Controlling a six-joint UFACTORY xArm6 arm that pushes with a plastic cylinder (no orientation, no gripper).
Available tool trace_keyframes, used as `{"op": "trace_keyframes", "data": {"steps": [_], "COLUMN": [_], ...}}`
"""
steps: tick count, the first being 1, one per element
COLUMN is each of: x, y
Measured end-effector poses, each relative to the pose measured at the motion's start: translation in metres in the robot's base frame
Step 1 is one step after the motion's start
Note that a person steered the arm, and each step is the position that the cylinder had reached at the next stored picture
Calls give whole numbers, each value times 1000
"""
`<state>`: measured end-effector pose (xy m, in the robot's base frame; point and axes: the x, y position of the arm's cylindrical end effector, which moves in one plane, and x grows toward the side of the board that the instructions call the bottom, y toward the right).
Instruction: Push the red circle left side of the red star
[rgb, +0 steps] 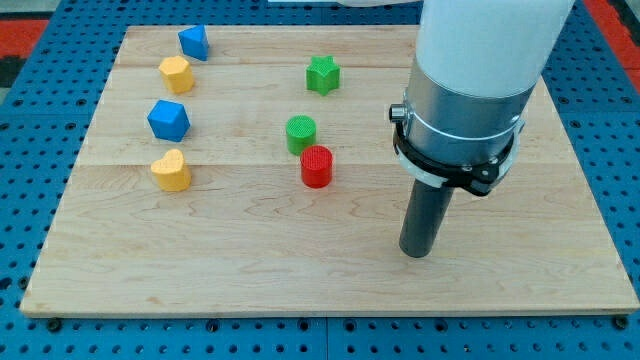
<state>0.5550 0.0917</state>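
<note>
Grounded, my tip (416, 252) sits lower-right of the red circle (316, 166).

green circle (301, 133) touching red circle (316, 166), bare board (250, 260) below

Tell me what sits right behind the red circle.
The green circle sits just behind the red circle, toward the view's top, its lower right edge partly covered. My tip stands off right.

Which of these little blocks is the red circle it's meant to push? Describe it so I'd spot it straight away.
Start at the wooden board and look near its middle, to the view's left of my tip. There two round blocks stand close together: the green circle and, just below to its right, the red circle. It is the only red block in view.
</note>
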Motion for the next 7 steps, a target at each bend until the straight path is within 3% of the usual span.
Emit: {"op": "trace_keyframes", "data": {"steps": [1,2,3,4,6,7], "x": [-7,-54,-97,-111,-126,-157], "y": [-19,-95,-114,-20,-121,-125]}}
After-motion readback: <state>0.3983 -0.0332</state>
